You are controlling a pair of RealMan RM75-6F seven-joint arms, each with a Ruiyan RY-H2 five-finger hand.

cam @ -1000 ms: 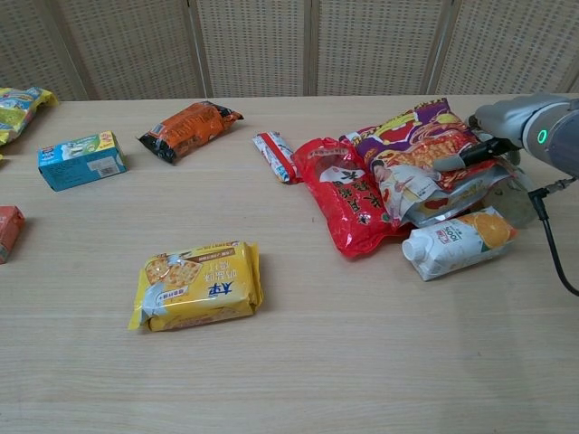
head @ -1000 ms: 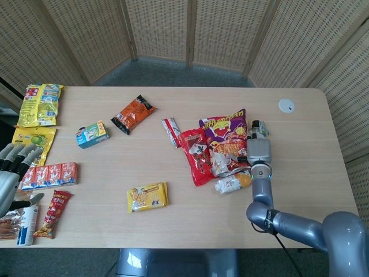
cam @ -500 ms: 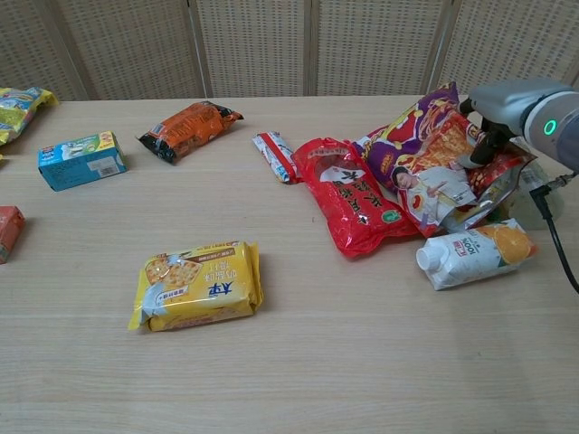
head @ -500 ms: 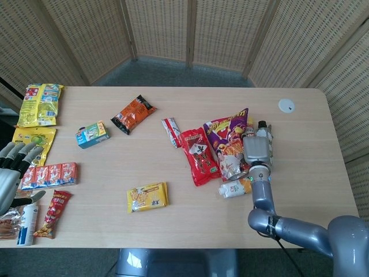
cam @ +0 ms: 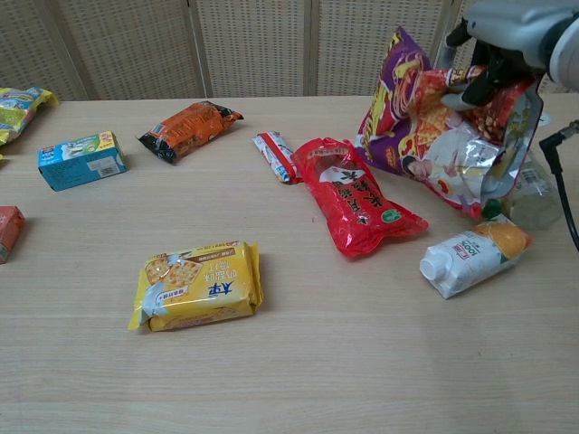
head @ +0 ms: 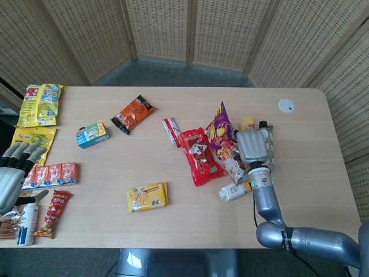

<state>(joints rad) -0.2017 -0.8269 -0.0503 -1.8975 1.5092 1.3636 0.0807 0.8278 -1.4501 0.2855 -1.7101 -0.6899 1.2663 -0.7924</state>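
Note:
My right hand (head: 253, 147) grips a purple and red crisp bag (head: 221, 134) and holds it tilted up off the table; in the chest view the hand (cam: 507, 34) is at the bag's (cam: 434, 136) top right. A red snack bag (cam: 355, 194) lies flat just left of it. An orange juice carton (cam: 470, 258) lies on its side below the lifted bag. My left hand (head: 14, 170) hovers at the table's left edge with fingers apart, holding nothing, beside a row of red cartons (head: 51, 174).
A yellow cracker pack (cam: 199, 283) lies at front centre. An orange pack (cam: 188, 127), a blue-green box (cam: 81, 159) and a small red-white sachet (cam: 275, 154) lie further back. Two yellow bags (head: 40, 104) sit far left. A clear bottle (cam: 534, 199) lies behind the lifted bag.
My right hand has risen and lifted the purple crisp bag from lying flat to standing tilted above the table. The juice carton shifted slightly. The left hand has barely moved.

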